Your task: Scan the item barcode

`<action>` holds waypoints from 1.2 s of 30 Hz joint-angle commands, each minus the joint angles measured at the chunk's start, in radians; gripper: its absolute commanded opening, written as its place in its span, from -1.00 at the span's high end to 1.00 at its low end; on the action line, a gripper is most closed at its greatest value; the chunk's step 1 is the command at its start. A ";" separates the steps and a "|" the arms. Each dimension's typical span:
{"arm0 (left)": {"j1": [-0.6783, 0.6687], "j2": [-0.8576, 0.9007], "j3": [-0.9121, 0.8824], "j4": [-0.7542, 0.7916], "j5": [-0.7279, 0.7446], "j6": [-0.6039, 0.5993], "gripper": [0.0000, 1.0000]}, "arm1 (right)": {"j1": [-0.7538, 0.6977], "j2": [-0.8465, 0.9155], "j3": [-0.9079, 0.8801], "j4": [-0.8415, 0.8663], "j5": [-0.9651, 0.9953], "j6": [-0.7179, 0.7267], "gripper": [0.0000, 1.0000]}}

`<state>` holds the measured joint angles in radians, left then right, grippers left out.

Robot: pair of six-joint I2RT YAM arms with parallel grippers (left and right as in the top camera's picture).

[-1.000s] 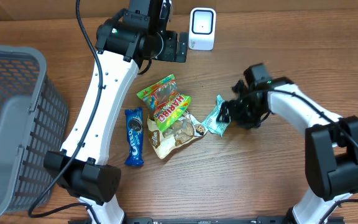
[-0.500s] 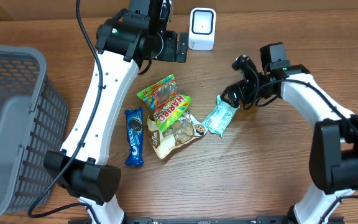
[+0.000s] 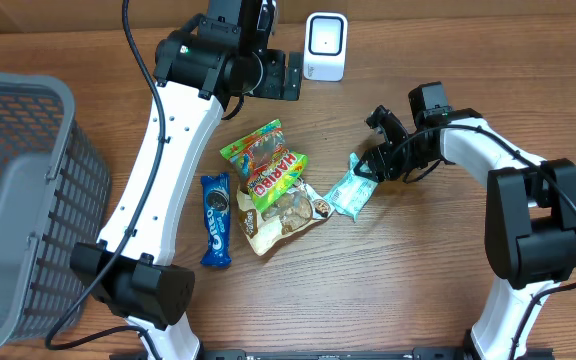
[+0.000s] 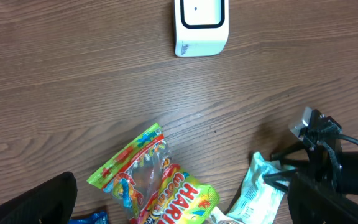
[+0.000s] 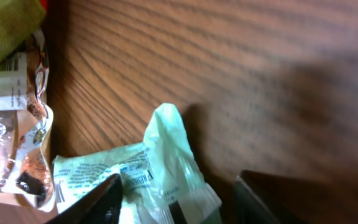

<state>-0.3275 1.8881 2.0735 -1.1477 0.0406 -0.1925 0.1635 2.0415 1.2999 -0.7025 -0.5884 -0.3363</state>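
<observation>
The right pincer (image 5: 176,198) is standing half-spread astride the crumpled top end of the mint-green packet (image 3: 349,192), which is lying flat on the counter (image 3: 418,280) beside the snack pile (image 3: 278,190). It should be pinching only that end seam, I reckon, leaving the barcode clear for the scanner (image 3: 325,46). The left pincer (image 3: 290,75) is gaping wide.

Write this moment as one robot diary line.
left gripper: open, empty | right gripper: open, straddling mint packet end | packet: on table
</observation>
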 commanded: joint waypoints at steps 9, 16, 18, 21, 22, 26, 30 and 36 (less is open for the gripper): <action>-0.007 0.005 0.003 0.000 0.004 -0.006 -0.99 | -0.002 0.006 0.009 -0.109 0.016 0.314 0.76; -0.007 0.005 0.003 0.000 0.004 -0.006 -0.99 | -0.002 0.006 0.009 -0.116 0.110 0.508 0.76; -0.007 0.005 0.003 0.000 0.004 -0.006 -1.00 | -0.002 0.006 0.009 -0.116 0.109 0.524 0.76; -0.007 0.005 0.003 0.000 0.004 -0.006 -0.99 | -0.002 0.006 0.009 -0.119 0.110 0.538 0.76; -0.007 0.005 0.003 0.000 0.004 -0.006 -1.00 | -0.002 0.006 0.009 -0.118 0.111 0.542 0.75; -0.007 0.005 0.003 0.000 0.004 -0.006 -0.99 | -0.002 0.006 0.009 -0.119 0.118 0.547 0.75; -0.007 0.005 0.003 0.000 0.004 -0.006 -1.00 | -0.002 0.006 0.009 -0.119 0.118 0.546 0.77; -0.007 0.005 0.003 0.000 0.004 -0.006 -1.00 | -0.002 0.006 0.009 -0.122 0.118 0.546 0.77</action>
<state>-0.3275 1.8881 2.0735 -1.1477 0.0406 -0.1925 0.1646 2.0415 1.3037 -0.8223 -0.5735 0.1982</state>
